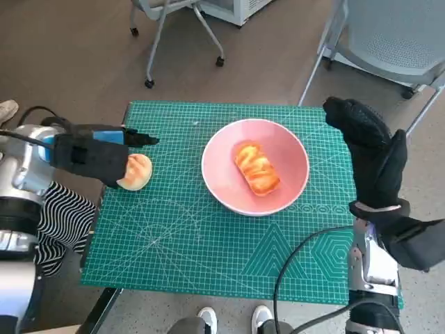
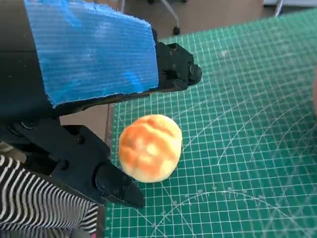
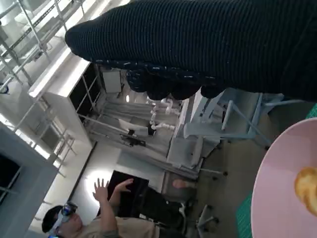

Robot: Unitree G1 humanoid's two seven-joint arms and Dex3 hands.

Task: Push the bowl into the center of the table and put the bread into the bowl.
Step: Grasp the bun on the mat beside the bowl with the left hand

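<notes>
Now | left robot hand (image 1: 94, 158) (fingers apart) above round bun (image 1: 135, 171)

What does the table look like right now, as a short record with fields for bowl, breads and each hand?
bowl: pink bowl near mat centre
bread in bowl: glazed loaf
bread outside: round bun near the mat's left edge
left hand: open above the round bun, holding nothing
right hand: raised beside the bowl, holding nothing
surface: green cutting mat
</notes>
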